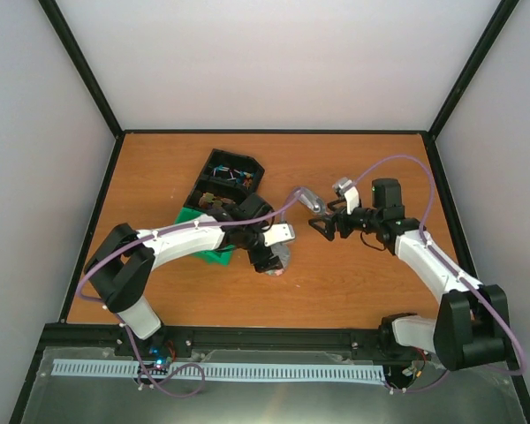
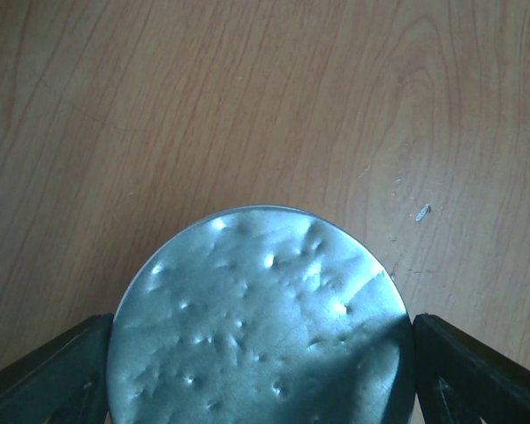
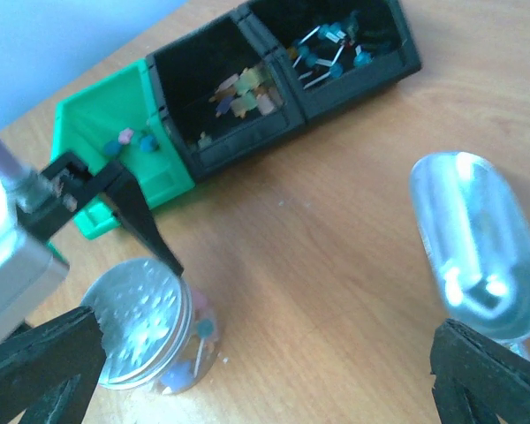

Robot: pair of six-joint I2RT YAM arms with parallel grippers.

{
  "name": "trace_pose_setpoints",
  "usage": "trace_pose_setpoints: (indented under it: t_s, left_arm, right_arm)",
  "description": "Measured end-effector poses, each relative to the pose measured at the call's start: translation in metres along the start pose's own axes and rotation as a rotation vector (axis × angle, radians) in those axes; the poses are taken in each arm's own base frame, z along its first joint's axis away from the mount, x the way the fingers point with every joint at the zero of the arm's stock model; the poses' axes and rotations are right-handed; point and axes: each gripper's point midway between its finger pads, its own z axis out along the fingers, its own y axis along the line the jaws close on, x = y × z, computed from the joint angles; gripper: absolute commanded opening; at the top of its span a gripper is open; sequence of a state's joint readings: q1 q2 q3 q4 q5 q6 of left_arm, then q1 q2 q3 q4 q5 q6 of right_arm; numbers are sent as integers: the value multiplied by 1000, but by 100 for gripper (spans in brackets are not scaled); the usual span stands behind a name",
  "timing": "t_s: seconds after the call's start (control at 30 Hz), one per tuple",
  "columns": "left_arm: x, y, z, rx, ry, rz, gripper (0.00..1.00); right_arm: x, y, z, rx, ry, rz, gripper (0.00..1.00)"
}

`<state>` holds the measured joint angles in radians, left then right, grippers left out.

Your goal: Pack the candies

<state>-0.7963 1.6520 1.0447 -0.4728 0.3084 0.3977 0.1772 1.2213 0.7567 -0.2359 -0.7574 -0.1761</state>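
A round dented silver lid (image 2: 256,309) sits on a small clear jar (image 3: 193,358) near the table's middle. My left gripper (image 2: 263,353) is shut on the lid, one finger at each side; it also shows in the top view (image 1: 269,254). Tiny coloured candies (image 3: 199,329) show through the jar wall. A few more candies (image 3: 128,140) lie in the green tray (image 3: 97,110). My right gripper (image 3: 265,371) is wide open and empty, right of the jar, and also shows in the top view (image 1: 322,228).
A silver scoop (image 3: 477,238) lies on the wood by my right gripper's right finger, also seen from above (image 1: 310,199). A black divided tray (image 3: 336,84) behind the green one holds pale bits and wire-like pieces. The left arm reaches over the green tray (image 1: 214,256).
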Motion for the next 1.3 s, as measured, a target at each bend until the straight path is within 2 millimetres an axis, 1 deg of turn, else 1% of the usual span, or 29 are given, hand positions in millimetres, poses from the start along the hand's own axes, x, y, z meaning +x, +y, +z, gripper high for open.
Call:
trace_pose_setpoints:
  t_s: [0.07,0.13,0.17,0.23,0.3,0.43,0.5,0.57,0.67,0.77,0.83,0.93,1.1,1.17,1.3]
  left_arm:
    - [0,0,0,3,-1,-1,87]
    - [0,0,0,7,-4,-2,90]
    - [0,0,0,9,-4,-2,92]
    - [0,-1,-1,15,-3,-3,98]
    - [2,-3,-2,21,9,-5,100]
    - [18,-9,-4,54,72,-35,100]
    - [19,-12,-8,66,87,-43,100]
    - [14,-12,-14,68,86,-43,100]
    - [-1,-12,-31,49,46,-27,100]
    - [-14,-13,-55,17,-7,-5,100]
    - [-19,-12,-68,-7,-32,3,100]
    - [-20,-10,-81,-32,-48,0,100]
    - [-14,4,-97,-54,-68,-48,100]
    - [-13,6,-104,-61,-84,-56,100]
    - [-9,1,-115,-60,-102,-40,100]
  right_arm:
    - [10,1,5,-25,-5,5,100]
    - [25,7,7,-46,-13,8,100]
    - [33,10,8,-53,-11,10,100]
    - [40,15,9,-65,-7,6,100]
    - [38,16,10,-67,-16,-9,100]
    - [32,16,11,-62,-36,-38,100]
    - [31,15,12,-60,-40,-48,100]
    - [32,14,13,-60,-40,-52,100]
    - [33,14,14,-62,-40,-60,100]
    - [34,16,16,-69,-38,-70,100]
    - [34,18,16,-74,-37,-85,100]
    - [38,21,15,-75,-37,-103,100]
    - [39,27,10,-74,-50,-138,100]
    - [41,31,13,-86,-44,-152,100]
    - [51,44,27,-127,1,-169,100]
